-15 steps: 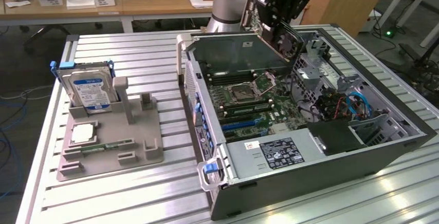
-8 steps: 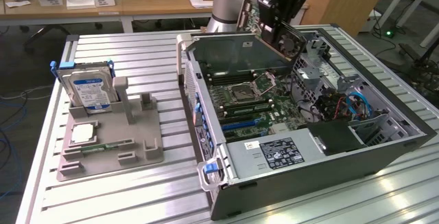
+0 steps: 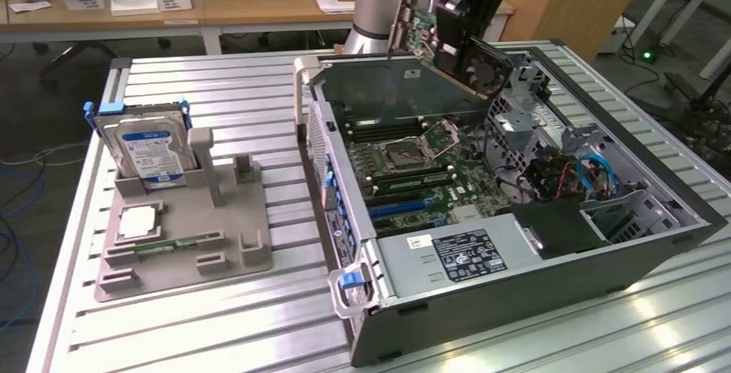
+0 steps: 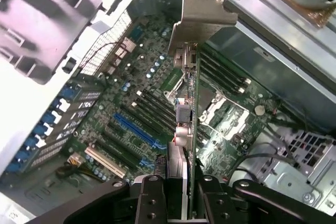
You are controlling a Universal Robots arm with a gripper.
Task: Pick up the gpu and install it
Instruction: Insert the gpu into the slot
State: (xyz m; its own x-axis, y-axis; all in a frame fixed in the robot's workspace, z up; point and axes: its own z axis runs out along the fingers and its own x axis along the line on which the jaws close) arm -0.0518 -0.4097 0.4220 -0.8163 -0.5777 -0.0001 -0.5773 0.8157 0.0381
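Your black two-fingered claw was clenched on the gpu, a thin dark-and-green expansion card seen edge-on in the wrist view, pinched between the two finger pads near the middle of its length. From the claw the card's long axis ran straight outward, away from the fingers, and ended in its bent silvery metal bracket at the far tip. So you carried the card by its middle, bracket on one side of the claw and fan end on the other.

In the exterior view the claw hung above the far rim of the open grey metal computer case, with the gpu well apart from everything inside it and tilted, not level.

Below the card lay the green motherboard, and on it the long blue expansion slot, with black slots just beside it. That was the relation your move turned on: the card's lower edge against the line of the slot. The slot's length seemed to run skewed to the card's long axis, though from the wrist camera's slant I could not be sure.

Further out, at the exterior view's left, the silver hard drive with a blue label stood upright in the grey moulded holder, well apart from the case.
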